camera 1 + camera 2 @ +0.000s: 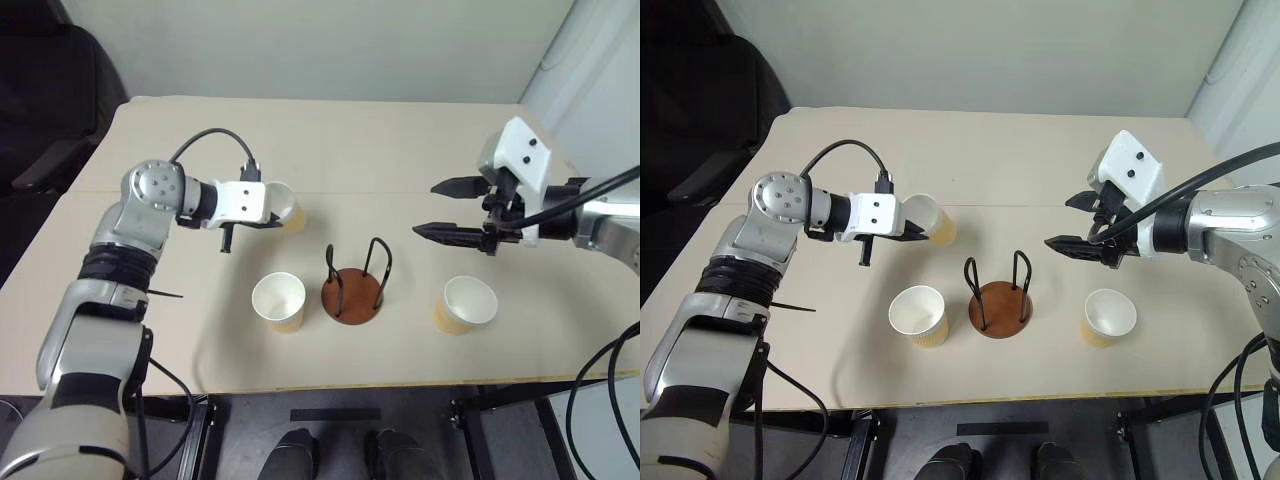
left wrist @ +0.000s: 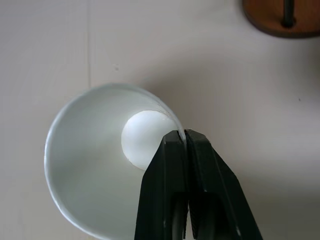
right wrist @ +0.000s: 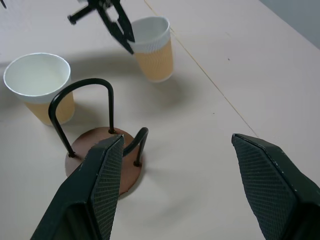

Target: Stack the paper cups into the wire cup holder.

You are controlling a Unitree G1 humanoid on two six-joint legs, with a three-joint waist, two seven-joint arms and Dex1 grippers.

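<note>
Left gripper (image 2: 185, 142) jaws clamped on rim of far paper cup (image 1: 283, 207). Right gripper (image 1: 442, 208) jaws wide apart, empty, above desk (image 1: 400, 140). Wire cup holder (image 1: 352, 292) centre, between two near cups (image 1: 279, 301) (image 1: 467, 304).

Wire cup holder (image 1: 354, 290) centre w/ cups left (image 1: 279, 301), right (image 1: 467, 304), behind-left (image 1: 287, 212)

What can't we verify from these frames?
- Whether the far cup has left the table: head views, left gripper covers its near side; left wrist view, its base is hidden by its own wall. The jaws are shut on its rim.
- Wire cup holder: left wrist view, cut off by the edge.
- Third cup, beside the holder: outer wall mostly hidden behind its rim. The right gripper hangs open above the table.
</note>
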